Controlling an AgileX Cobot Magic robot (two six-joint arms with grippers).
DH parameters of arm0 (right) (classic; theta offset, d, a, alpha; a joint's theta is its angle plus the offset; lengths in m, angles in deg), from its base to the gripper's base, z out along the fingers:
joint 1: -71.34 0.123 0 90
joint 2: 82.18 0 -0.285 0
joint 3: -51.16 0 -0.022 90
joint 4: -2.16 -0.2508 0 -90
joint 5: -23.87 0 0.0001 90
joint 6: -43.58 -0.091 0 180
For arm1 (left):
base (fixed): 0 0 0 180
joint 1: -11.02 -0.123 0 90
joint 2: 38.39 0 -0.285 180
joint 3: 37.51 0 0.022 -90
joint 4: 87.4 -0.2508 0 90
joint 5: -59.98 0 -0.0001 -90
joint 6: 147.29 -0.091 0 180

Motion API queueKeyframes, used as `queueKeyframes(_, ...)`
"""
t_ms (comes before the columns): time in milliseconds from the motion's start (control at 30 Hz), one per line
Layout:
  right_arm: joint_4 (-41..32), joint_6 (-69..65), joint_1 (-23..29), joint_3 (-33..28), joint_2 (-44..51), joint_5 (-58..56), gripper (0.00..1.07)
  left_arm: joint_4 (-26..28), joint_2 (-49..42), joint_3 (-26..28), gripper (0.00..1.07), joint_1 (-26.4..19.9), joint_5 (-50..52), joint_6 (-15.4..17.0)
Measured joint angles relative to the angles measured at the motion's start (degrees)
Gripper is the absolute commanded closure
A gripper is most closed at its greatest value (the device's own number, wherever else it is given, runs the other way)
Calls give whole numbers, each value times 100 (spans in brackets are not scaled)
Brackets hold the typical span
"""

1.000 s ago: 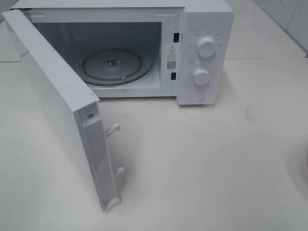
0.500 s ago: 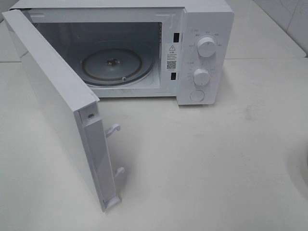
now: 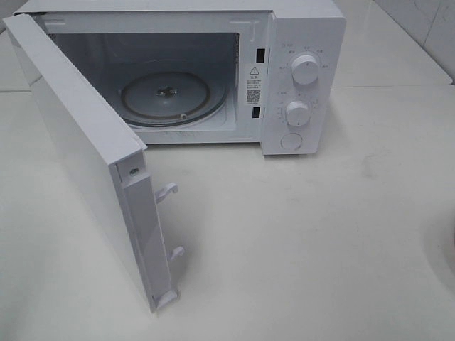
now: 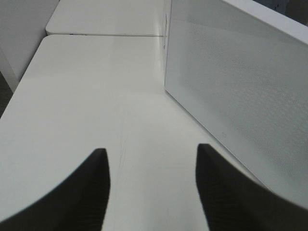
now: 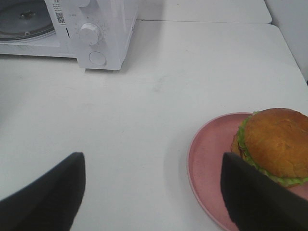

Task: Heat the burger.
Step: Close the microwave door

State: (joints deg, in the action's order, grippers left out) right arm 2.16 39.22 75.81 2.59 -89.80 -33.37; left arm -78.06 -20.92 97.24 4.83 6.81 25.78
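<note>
One white microwave [image 3: 213,71] is standing on the white table [image 3: 320,234] with its single door [image 3: 78,149] swinging wide open, showing one round glass turntable [image 3: 170,98] inside. Two round knobs [image 3: 306,69] are sitting one above the other on its control panel, with one round button [image 3: 291,141] below them. A warning label with a triangle and a QR code [image 3: 253,94] is showing on the frame beside the cavity; its small print is too fine to read. One burger [image 5: 274,144] is sitting upright, bun dome up, on one pink plate [image 5: 211,163], well apart from the microwave and just beside the right gripper [image 5: 154,192], whose fingers are standing wide apart and holding nothing. The left gripper [image 4: 151,187] is hovering over bare table beside the door, its fingers parted and empty.
</note>
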Motion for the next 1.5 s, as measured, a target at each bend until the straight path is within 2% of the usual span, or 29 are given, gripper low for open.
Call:
queueKeyframes(33, 0, 0, 0, 0, 0, 0, 32, 0, 0, 0, 68, 0, 0, 0)
queueKeyframes(67, 0, 0, 0, 0, 0, 0, 32, 0, 160, -11, 80, 0, 229, 0)
queueKeyframes(100, 0, 0, 0, 0, 0, 0, 32, 11, 241, -34, 86, 0, 390, 0)
queueKeyframes(133, 0, 0, 0, 0, 0, 0, 32, 11, 241, -34, 86, 0, 390, 0)
queueKeyframes(200, 0, 0, 0, 0, 0, 0, 32, 23, 527, -218, 107, 0, 991, 0)
queueKeyframes(400, 0, 0, 0, 0, 0, 0, 32, 46, 808, -510, 107, 0, 1495, 0)
queueKeyframes(467, 0, 0, 0, 0, 0, 0, 32, 132, 1077, -865, 107, 0, 2338, -6)
queueKeyframes(567, 0, 0, 0, 0, 0, 0, 32, 138, 1146, -963, 107, 0, 2607, -6)
queueKeyframes(600, 0, 0, 0, 0, 0, 0, 32, 143, 1272, -1140, 107, 0, 3151, -6)
queueKeyframes(667, 0, 0, 0, 0, 0, 0, 32, 143, 1335, -1243, 107, 0, 3398, -6)
queueKeyframes(733, 0, 0, 0, 0, 0, 0, 32, 149, 1690, -1564, 107, 0, 4572, -6)
queueKeyframes(800, 0, 0, 0, 0, 0, 0, 32, 149, 1799, -1621, 107, 0, 4773, -6)
queueKeyframes(833, 0, 0, 0, 0, 0, 0, 32, 149, 2040, -1736, 107, 0, 5243, -6)
queueKeyframes(933, 0, 0, 0, 0, 0, 0, 32, 143, 2143, -1782, 107, 0, 5397, -6)
queueKeyframes(1000, 0, 0, 0, 0, 0, 0, 32, 132, 2636, -1896, 107, 0, 6079, -6)
queueKeyframes(1200, 0, 0, 0, 0, 0, 0, 32, -29, 3272, -1908, 107, 0, 6812, 23)
queueKeyframes(1233, 0, 0, 0, 0, 0, 0, 32, -97, 3375, -1908, 107, 0, 6887, 63)
queueKeyframes(1267, 0, 0, 0, 0, 0, 0, 32, -344, 3610, -1908, 107, 46, 7059, 252)
queueKeyframes(1300, 0, 0, 0, 0, 0, 0, 32, -344, 3610, -1908, 107, 46, 7059, 252)
queueKeyframes(1333, 0, 0, 0, 0, 0, 0, 32, -688, 3885, -1908, 107, 183, 7236, 521)
queueKeyframes(1400, 0, 0, 0, 0, 0, 0, 32, -848, 4028, -1908, 107, 246, 7328, 625)
queueKeyframes(1433, 0, 0, 0, 0, 0, 0, 32, -1215, 4309, -1908, 107, 407, 7534, 859)
queueKeyframes(1467, 0, 0, 0, 0, 0, 0, 32, -1215, 4309, -1908, 107, 407, 7534, 859)
queueKeyframes(1500, 0, 0, 0, 0, 0, 0, 32, -1570, 4629, -1908, 107, 579, 7798, 1071)
